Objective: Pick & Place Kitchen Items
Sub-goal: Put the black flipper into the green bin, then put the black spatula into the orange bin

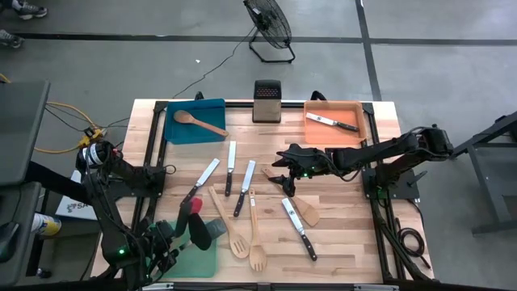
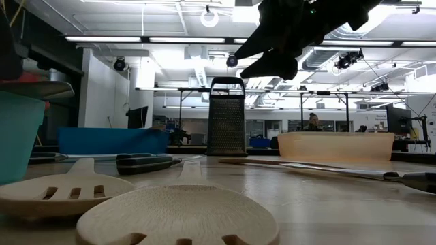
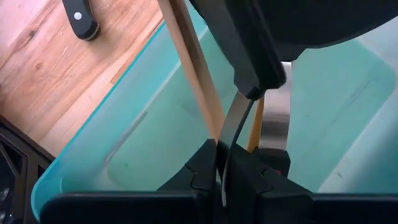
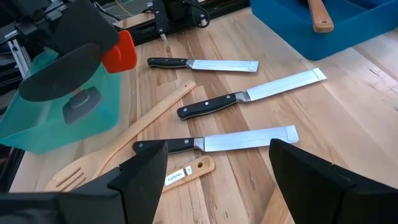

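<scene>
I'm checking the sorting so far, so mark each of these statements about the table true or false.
1. A pale wooden spoon lies in the flat blue tray. True.
2. The flat orange tray holds a red spatula. False: it holds a black-handled steel knife.
3. The right gripper hangs open above the table's middle. True.
4. The upright metal box grater stands inside the green tray. False: it stands at the table's far edge, between the blue and orange trays.
</scene>
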`<state>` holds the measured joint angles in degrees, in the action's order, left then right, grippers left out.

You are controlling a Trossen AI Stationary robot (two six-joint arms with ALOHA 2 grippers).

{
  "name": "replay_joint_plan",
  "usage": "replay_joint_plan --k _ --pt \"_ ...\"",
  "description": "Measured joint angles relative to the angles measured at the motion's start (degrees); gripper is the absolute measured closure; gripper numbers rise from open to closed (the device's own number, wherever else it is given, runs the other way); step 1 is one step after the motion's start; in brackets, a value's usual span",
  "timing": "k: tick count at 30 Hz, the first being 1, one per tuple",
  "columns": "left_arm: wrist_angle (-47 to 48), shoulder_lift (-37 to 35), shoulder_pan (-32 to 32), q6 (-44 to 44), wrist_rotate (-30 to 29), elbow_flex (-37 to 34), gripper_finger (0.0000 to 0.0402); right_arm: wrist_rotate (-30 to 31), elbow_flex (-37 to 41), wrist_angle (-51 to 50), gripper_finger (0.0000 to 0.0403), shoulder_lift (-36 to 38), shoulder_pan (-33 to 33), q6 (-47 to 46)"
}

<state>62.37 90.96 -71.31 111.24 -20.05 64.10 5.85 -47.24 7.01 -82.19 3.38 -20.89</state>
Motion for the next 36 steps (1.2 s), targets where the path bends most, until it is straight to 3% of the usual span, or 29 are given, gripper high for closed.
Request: replay_joint_plan --k 10,14,29,36 --pt "-0.06 0.00 0.02 0.00 1.32 0.00 0.0223 -0.01 0.00 0.00 0.0128 0.00 0.00 0.09" --pt "-0.56 -0.15 0.01 0.00 1.84 0.00 0.0186 -0.01 0.00 0.00 0.0128 0.00 0.02 0.09" --pt "9.52 -0.85 0.00 0.00 1.17 8.90 0.0179 -0.14 0.00 -0.34 0.0128 0.00 0.00 -0.32" --pt "22.84 -0.90 0.05 -0.96 -11.44 13.71 0.0179 -0.09 0.00 -0.55 0.0128 0.00 0.00 -0.54"
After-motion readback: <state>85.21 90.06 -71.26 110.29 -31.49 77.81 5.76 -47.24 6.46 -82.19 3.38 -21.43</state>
